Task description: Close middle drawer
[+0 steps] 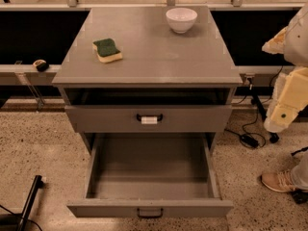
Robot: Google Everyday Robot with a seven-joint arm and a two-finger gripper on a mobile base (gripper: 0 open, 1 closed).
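The middle drawer (pixel 150 208) of the grey cabinet is pulled far out toward me. Its wide, deep inside is empty, and its flat grey front carries a plain black loop handle (pixel 149 213) at the bottom of the view. Above it sits the drawer with the white-tagged black handle (pixel 149 119), standing slightly out from the cabinet. My gripper (pixel 282 113) hangs at the far right edge on the cream-coloured arm, to the right of the cabinet and apart from both drawers, above the height of the tagged drawer.
On the cabinet top (pixel 159 57) lie a green-and-yellow sponge (pixel 107 50) and a white bowl (pixel 181 19). A person's shoe (pixel 279 181) and black cables (pixel 248 139) are on the speckled floor at the right. A black bar (pixel 30 196) stands at the lower left.
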